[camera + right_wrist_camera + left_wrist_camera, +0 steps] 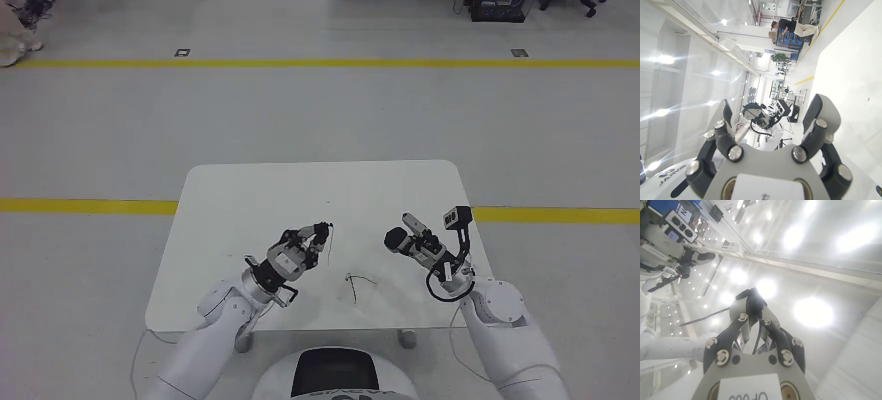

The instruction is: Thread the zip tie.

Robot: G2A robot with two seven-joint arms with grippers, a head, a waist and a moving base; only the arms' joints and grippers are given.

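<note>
We log: left gripper [753, 303] jaws pinching a thin, flat black plastic zip tie [704, 316] above the smooth white tabletop [250, 200] | right gripper [772, 106] near the left gripper, jaws spread, ribbed black pads [811, 111] facing.

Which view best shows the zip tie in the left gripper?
The left wrist view: the zip tie juts as a black strap from the shut left gripper, close up. The top view shows it as a thin dark line at that gripper's tip. In the right wrist view it is too thin to make out.
</note>
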